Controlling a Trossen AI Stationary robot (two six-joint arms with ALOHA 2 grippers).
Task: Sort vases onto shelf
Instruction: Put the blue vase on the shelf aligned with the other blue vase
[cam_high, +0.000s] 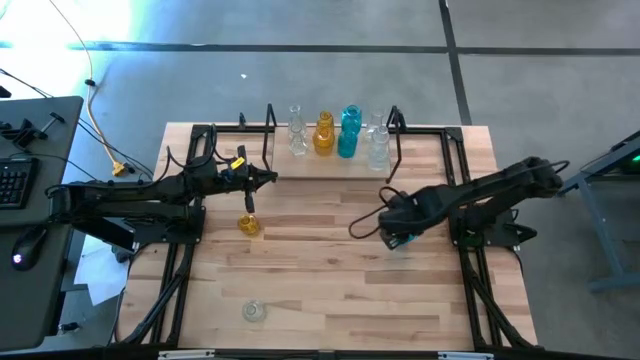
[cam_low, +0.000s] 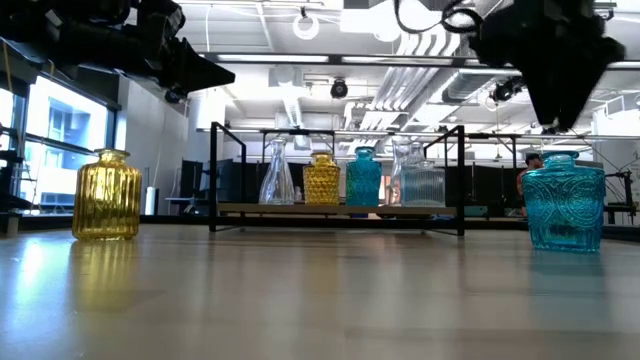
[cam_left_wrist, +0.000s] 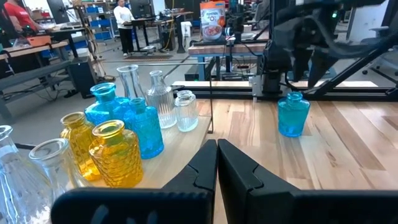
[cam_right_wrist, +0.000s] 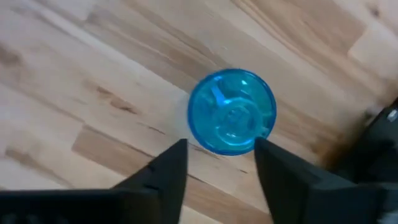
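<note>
Currently the right gripper (cam_right_wrist: 217, 165) is seen directly above a teal vase (cam_right_wrist: 232, 111) that stands upright on the table (cam_high: 330, 290), right of centre in the high view; its fingers are parted and nothing is held between them. The left gripper (cam_left_wrist: 216, 163) is closed on nothing and is held near the left end of the shelf (cam_high: 275, 165), at the upper middle of the high view. On the shelf several vases are already grouped. A yellow vase (cam_high: 248, 224) is left of centre and a clear vase (cam_high: 254, 311) at lower left. For a good pick, the fingers should probably be lowered evenly around the neck, and closed gently, so the glass is not tipped.
</note>
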